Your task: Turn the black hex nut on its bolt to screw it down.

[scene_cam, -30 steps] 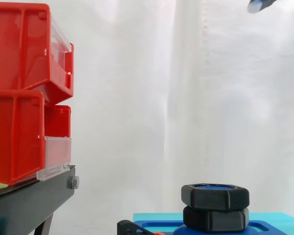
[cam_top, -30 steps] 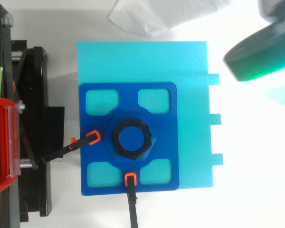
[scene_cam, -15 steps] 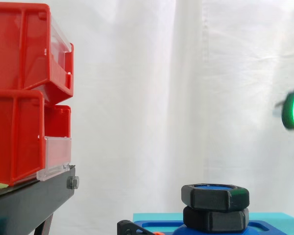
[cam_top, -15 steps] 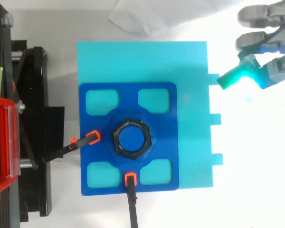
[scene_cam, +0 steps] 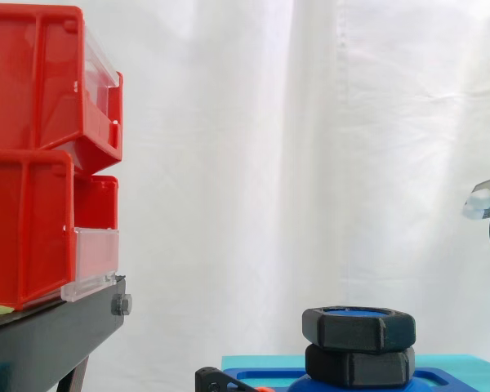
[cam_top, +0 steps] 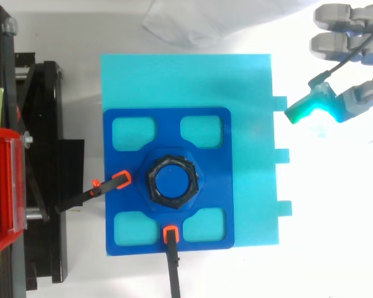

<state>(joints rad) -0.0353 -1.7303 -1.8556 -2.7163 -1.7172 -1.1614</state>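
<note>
I am watching the hand (cam_top: 360, 93) hovering off the cyan block (cam_top: 248, 81), just past its tabbed edge and near the corner farthest from the black stand (cam_top: 43, 186). Its fingers are lying loose and spread with nothing between them, and one pad (cam_top: 301, 110) is glowing green right over that edge. In the side view, part of it is showing at the right margin, well above the nut.

The black hex nut (scene_cam: 358, 328) is sitting on its blue bolt (cam_top: 172, 180) in the middle of the blue plate (cam_top: 217, 124). The plate is covering the block's corner toward the stand, and two orange-tipped clamps (cam_top: 121, 179) are pinning its edges. From the side, the nut is riding on a lower black hex piece (scene_cam: 359, 366). The two seem to be touching, so I cannot tell how much travel is left.

I am reading this as the approach. I am planning to carry the hand across the block until the palm is centring over the bolt, then lower it straight. The pads should be landing on opposite flats of the upper nut, not on the piece beneath. I am aiming for a light, even grip and a turn about the bolt's axis with no sideways push. I am also wanting the fingers clear of the clamp tip beside the nut.
</note>
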